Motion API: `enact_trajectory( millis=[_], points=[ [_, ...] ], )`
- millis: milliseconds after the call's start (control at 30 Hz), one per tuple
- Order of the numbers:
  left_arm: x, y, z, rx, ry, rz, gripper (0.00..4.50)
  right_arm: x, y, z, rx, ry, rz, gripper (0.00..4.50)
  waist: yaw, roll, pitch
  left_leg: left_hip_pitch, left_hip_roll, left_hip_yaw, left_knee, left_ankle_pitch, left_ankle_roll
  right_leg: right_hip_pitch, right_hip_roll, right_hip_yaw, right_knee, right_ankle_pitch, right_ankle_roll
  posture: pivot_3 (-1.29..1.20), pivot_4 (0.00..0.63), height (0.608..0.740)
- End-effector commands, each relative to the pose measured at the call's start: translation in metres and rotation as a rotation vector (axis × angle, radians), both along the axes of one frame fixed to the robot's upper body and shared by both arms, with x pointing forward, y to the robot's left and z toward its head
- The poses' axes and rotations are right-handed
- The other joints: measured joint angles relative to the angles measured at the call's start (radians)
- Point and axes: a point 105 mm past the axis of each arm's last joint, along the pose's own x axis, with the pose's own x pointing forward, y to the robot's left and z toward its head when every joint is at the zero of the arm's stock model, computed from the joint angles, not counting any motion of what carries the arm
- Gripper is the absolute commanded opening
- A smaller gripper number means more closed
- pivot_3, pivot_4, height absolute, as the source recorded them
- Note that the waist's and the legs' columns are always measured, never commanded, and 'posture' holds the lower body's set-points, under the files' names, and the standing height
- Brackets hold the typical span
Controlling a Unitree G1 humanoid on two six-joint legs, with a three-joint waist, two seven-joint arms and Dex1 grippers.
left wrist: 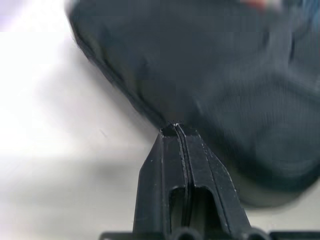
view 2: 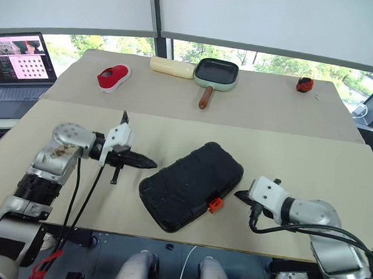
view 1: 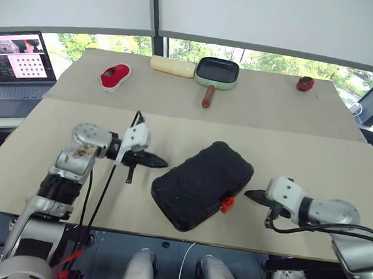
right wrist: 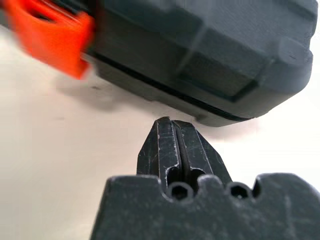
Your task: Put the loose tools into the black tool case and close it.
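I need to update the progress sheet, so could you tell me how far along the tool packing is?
Nearly finished, by the look of it. Done: the black tool case lies shut on the table, with no loose tools around it. In hand: nothing; the left gripper and right gripper are both shut and empty, one at each side of the case. Left: possibly pressing the orange latch; whether it is fastened cannot be seen.

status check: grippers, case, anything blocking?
Left gripper and right gripper flank the black tool case, jaws shut, empty. Case closed, orange latch faces right gripper. Nothing blocking.
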Motion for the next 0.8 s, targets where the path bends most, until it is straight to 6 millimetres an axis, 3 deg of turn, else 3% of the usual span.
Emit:
enact_trajectory(
  millis=[33,133,233,433,600,800],
  points=[
    [-0.016,-0.031,0.010,-0.019,-0.041,-0.139,0.02,-0.018,0.008,0.009,0.007,0.045,0.072,0.00,0.000,0.000,0.000,0.000,0.000,0.000,0.000,0.000,0.000,0.000,0.000,0.000,0.000,0.000,0.000,0.00,0.150,0.740],
    [-0.023,-0.050,-0.002,0.015,-0.057,-0.222,0.02,-0.029,0.015,0.002,-0.007,0.089,0.112,0.00,0.000,0.000,0.000,0.001,0.000,0.000,0.000,0.000,0.000,0.001,0.000,0.000,0.000,0.000,0.000,0.00,0.150,0.740],
    [-0.027,-0.065,-0.028,0.102,-0.106,-0.303,0.02,-0.034,0.024,-0.005,0.002,0.110,0.123,0.00,-0.003,0.000,0.000,0.002,0.000,0.000,0.000,0.000,0.000,0.001,0.000,0.001,0.000,0.000,0.000,0.00,0.150,0.740],
    [-0.024,-0.064,-0.062,0.229,-0.161,-0.373,0.02,-0.024,0.036,-0.013,0.013,0.094,0.096,0.00,-0.007,0.001,-0.001,0.002,0.000,-0.001,0.000,0.000,0.000,0.002,0.000,0.001,0.000,0.000,0.000,0.00,0.150,0.740],
    [-0.025,-0.062,-0.065,0.226,-0.159,-0.386,0.02,-0.007,0.047,-0.022,0.033,0.070,0.054,0.00,-0.009,0.000,-0.002,0.004,0.000,-0.001,0.000,0.000,0.000,0.003,0.000,0.001,0.000,0.000,0.000,0.00,0.150,0.740],
    [-0.025,-0.065,-0.063,0.214,-0.168,-0.386,0.02,-0.002,0.058,-0.023,0.059,0.054,0.068,0.00,-0.009,0.000,-0.002,0.004,0.000,0.000,0.000,0.000,0.000,0.003,0.001,0.001,0.000,0.000,0.000,0.00,0.150,0.740]
  ],
)
